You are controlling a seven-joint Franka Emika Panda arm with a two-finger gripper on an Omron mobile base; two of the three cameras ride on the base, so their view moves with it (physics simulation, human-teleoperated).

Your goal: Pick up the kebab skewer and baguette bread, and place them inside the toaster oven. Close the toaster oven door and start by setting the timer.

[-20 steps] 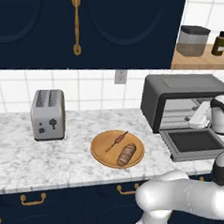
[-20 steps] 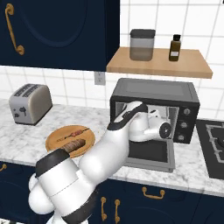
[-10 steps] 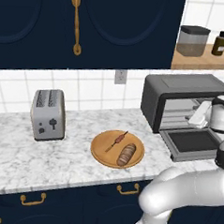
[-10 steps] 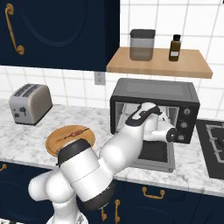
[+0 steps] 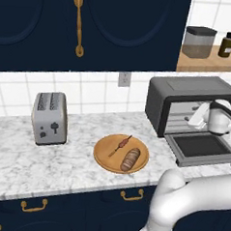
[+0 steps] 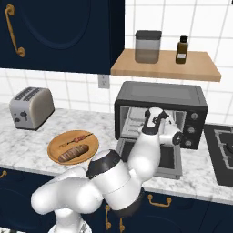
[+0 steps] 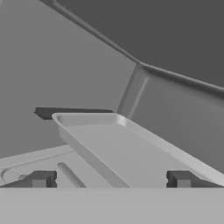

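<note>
Gripper (image 7: 111,179) fingers wide apart, holding nothing, inside the toaster oven (image 6: 160,113) over a grey tray (image 7: 131,153). Oven door (image 5: 200,149) down. Kebab skewer (image 5: 121,146) & baguette bread (image 5: 130,159) on wooden plate (image 5: 103,155).

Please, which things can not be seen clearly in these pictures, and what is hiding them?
- Toaster oven knobs: the right base view shows them too small to read any timer setting.
- Toaster oven door: the left base view cuts it off at the right edge; in the right base view the arm covers much of it.
- Kebab skewer on the wooden plate: too small to count its chunks.
- Tool: open in the hand view; the arm hides it in the right base view.
</note>
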